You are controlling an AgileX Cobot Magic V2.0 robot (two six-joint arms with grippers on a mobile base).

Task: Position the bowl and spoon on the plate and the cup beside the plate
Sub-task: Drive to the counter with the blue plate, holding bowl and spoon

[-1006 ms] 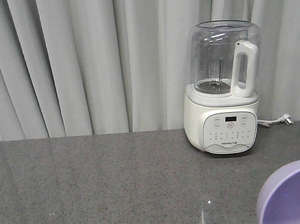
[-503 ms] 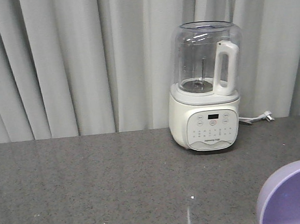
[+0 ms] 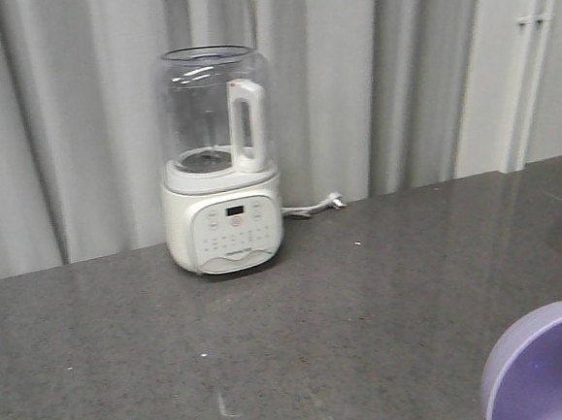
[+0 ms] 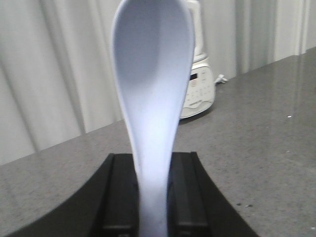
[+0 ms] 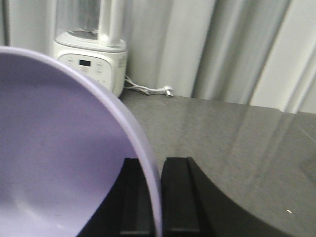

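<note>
My left gripper [image 4: 153,197] is shut on the handle of the pale blue spoon [image 4: 154,84], whose scoop stands upright in front of the left wrist camera. The lavender bowl [image 5: 54,148] fills the left of the right wrist view; my right gripper [image 5: 157,197] is shut on its rim, one finger inside the bowl and one outside. A part of the bowl [image 3: 551,364] also shows at the bottom right of the front view. The plate and the cup are out of view.
A white blender with a clear jug [image 3: 219,166] stands at the back of the dark grey speckled counter [image 3: 320,333], its cord and plug [image 3: 315,205] lying to its right. Grey curtains hang behind. The blender [image 4: 198,79] also shows behind the spoon.
The front view has swung to the right: the blender has slid from the right of the picture to the left, and the counter's right end now shows. The bowl stays at the same corner.
</note>
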